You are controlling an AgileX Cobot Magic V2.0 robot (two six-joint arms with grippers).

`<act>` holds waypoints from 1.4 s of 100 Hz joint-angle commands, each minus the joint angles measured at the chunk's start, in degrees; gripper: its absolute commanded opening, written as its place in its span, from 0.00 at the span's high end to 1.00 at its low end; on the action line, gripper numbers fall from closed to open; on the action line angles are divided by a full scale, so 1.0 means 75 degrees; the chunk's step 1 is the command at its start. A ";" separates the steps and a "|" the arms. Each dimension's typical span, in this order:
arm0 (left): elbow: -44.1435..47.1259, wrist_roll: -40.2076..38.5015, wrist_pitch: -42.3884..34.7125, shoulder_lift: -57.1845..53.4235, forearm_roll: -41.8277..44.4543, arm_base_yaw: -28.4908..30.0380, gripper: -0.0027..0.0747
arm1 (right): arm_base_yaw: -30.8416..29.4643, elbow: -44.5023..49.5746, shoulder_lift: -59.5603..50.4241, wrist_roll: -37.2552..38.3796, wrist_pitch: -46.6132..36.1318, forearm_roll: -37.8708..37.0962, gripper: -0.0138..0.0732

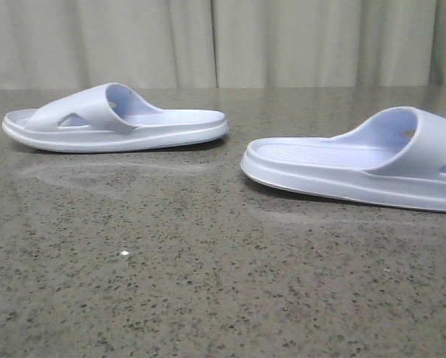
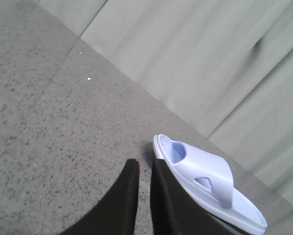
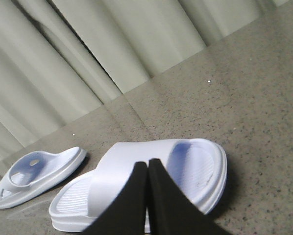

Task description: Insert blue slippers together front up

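Two pale lavender-blue slippers lie sole-down and apart on the speckled table. The left slipper [image 1: 118,123] is at the far left, the right slipper [image 1: 357,164] nearer at the right, cut off by the frame edge. Neither gripper shows in the front view. In the left wrist view my left gripper [image 2: 145,164] is empty, its fingers almost together with a thin gap, beside the left slipper [image 2: 210,186]. In the right wrist view my right gripper [image 3: 148,163] is shut and empty over the strap of the right slipper [image 3: 195,166]; the left slipper [image 3: 38,174] lies beyond.
The dark speckled stone table [image 1: 208,283] fills the front view. A pale pleated curtain [image 1: 223,37] hangs behind its far edge. A tiny white speck [image 1: 124,254] lies on the table in front of the left slipper.
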 commanded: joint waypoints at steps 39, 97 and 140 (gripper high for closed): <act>-0.3333 0.0542 0.1696 0.3565 0.2889 0.0025 0.94 | -0.0056 -0.2970 0.5050 -0.0068 0.1546 -0.1210 0.93; -0.3887 0.1811 0.2051 0.4723 0.1318 0.0025 0.35 | -0.0451 -0.4392 0.6056 -0.0068 0.3144 -0.2551 0.48; -0.3887 0.2070 0.2084 0.5193 0.1023 0.0025 0.39 | -0.1831 -0.4392 0.6861 -0.0280 0.3360 -0.2528 0.49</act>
